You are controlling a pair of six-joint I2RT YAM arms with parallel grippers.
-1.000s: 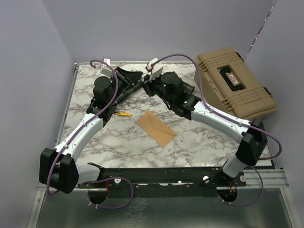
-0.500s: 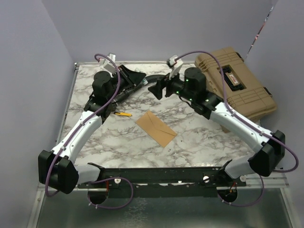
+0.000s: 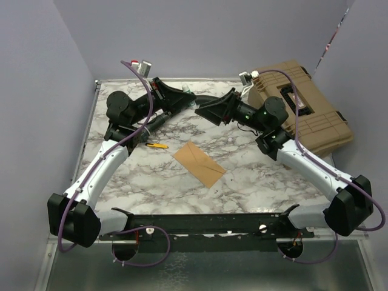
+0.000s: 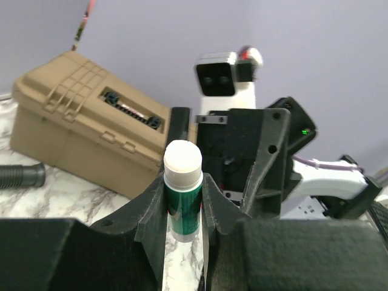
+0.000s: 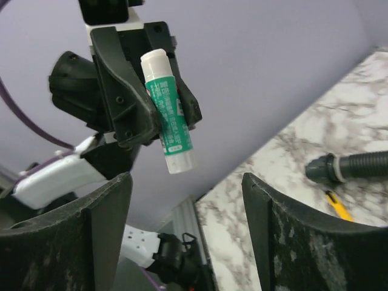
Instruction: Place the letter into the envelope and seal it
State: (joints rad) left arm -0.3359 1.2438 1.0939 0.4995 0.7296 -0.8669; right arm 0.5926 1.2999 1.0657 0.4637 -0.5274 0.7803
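The envelope point(image 3: 199, 163) lies flat on the table point(image 3: 254, 176), below both grippers and on their base side. The left gripper point(image 4: 183, 203) clamps a glue stick point(image 4: 182, 173). The right gripper point(image 5: 185, 185), jaws wide and empty, faces it, just apart. A case point(image 3: 300, 115) sits behind the right gripper.

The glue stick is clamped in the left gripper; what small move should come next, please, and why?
Probably bring the right gripper's jaws onto the end of the glue stick and close them, since the right gripper stands open, apart from the stick.
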